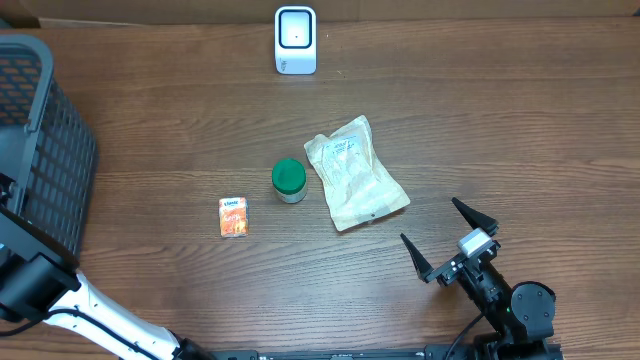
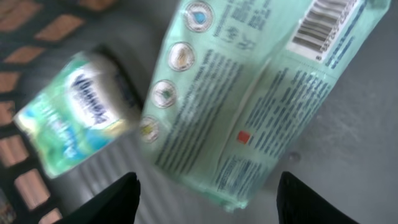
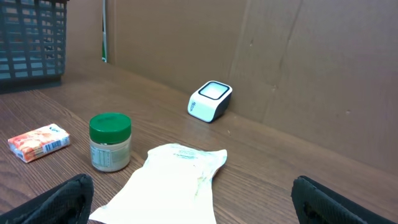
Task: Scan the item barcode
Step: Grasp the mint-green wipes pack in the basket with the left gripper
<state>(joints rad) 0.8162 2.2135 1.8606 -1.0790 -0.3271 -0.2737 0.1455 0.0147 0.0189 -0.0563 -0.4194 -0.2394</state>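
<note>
Left gripper (image 2: pixel 208 183) spread over a green packet (image 2: pixel 249 93) in the basket (image 1: pixel 40 130), right gripper (image 1: pixel 428 220) released; nothing at the scanner (image 1: pixel 295 40), scan seemingly pending.

The right arm (image 1: pixel 520 305) is held up, jaws spread wide; the left arm (image 1: pixel 100 315) reaches left, jaws parted.

The jar (image 1: pixel 289 181) is green-lidded, the packet (image 1: pixel 234 216) orange, the scanner (image 1: pixel 296 40) white.
</note>
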